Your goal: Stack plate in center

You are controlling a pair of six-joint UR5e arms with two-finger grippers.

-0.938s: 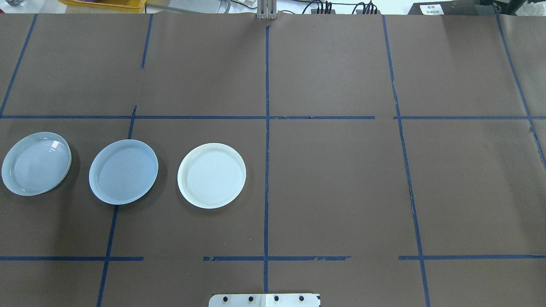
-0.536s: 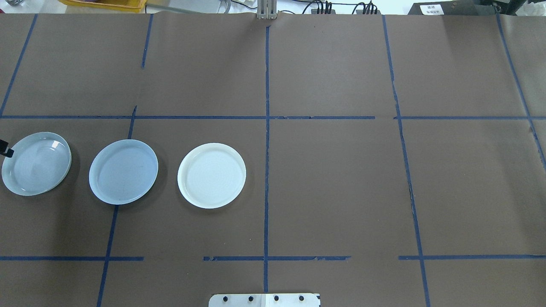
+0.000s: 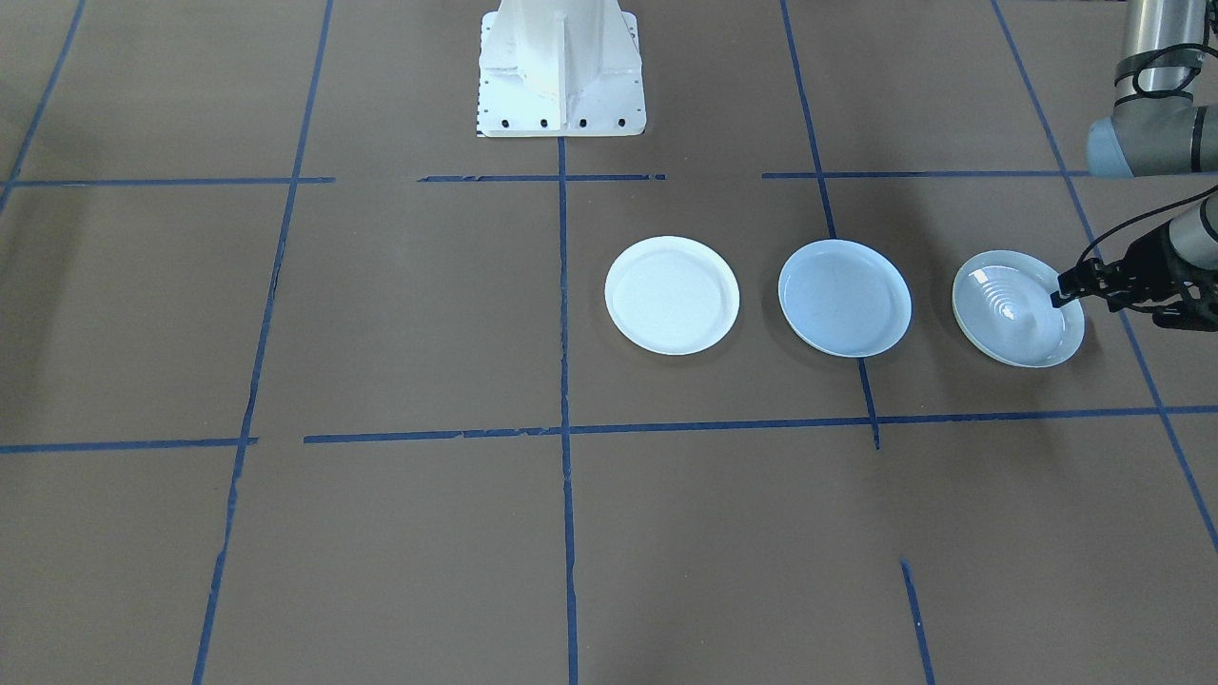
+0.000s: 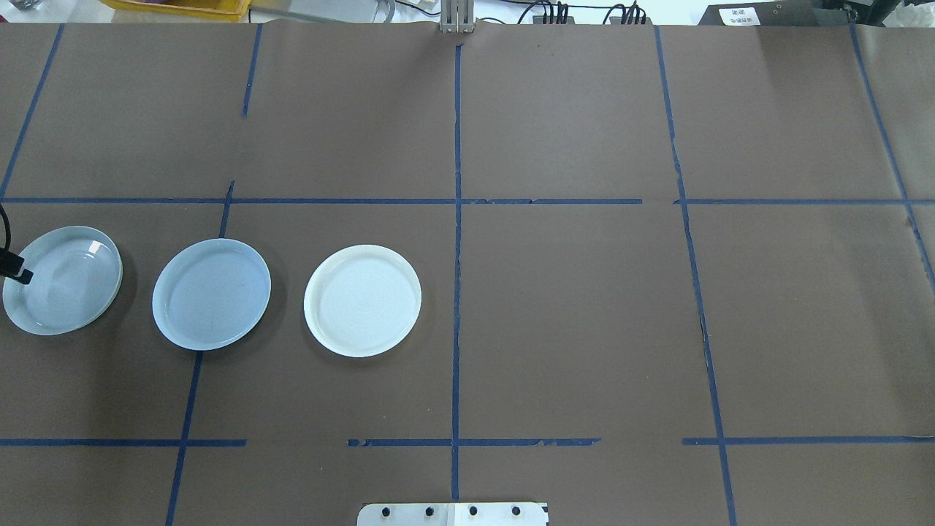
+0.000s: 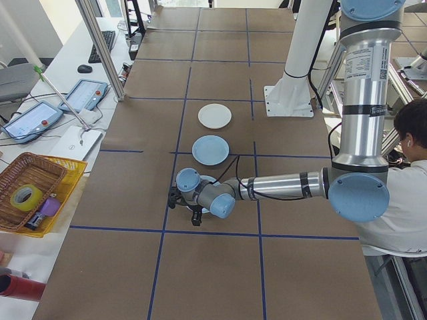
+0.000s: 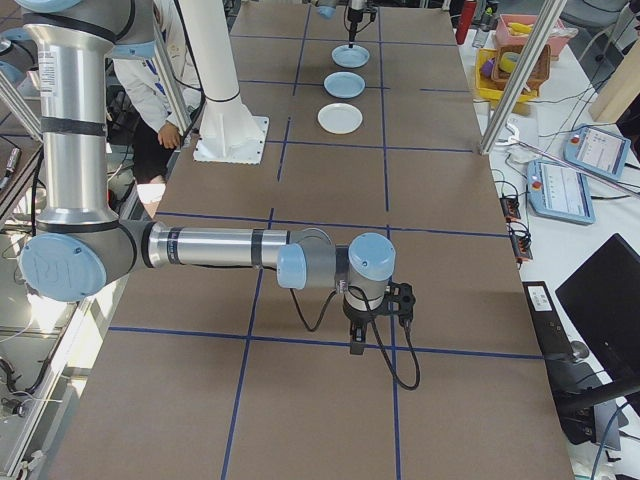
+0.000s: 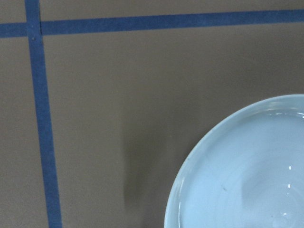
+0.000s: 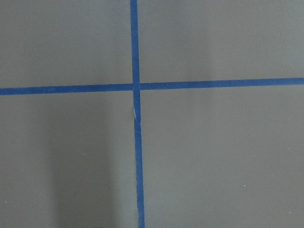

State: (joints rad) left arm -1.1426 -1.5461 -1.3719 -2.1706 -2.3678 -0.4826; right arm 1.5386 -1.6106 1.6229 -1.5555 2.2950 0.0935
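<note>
Three plates lie in a row on the brown table. The center, a smooth pale blue-grey plate (image 4: pixel 211 294) (image 3: pixel 844 298), sits between a white plate (image 4: pixel 362 300) (image 3: pixel 672 295) and a ringed plate (image 4: pixel 62 280) (image 3: pixel 1017 307). My left gripper (image 3: pixel 1109 300) hangs low at the ringed plate's outer rim, open, with nothing in it and one black fingertip (image 4: pixel 20 275) over that rim. The left wrist view shows only that plate's edge (image 7: pixel 247 171). My right gripper (image 6: pixel 372 325) shows only in the exterior right view, far from the plates above a tape cross; whether it is open I cannot tell.
Blue tape lines grid the table. The robot's white base (image 3: pixel 561 67) stands at the table's robot side. A yellow basket (image 5: pixel 33 193) and tablets (image 5: pixel 83 95) lie on a side bench. A seated person (image 5: pixel 410 180) is beside the robot.
My left gripper's fingertip came into the overhead view from the left edge and moved slightly inward and nearer, over the ringed plate's rim. The plates have not moved.
</note>
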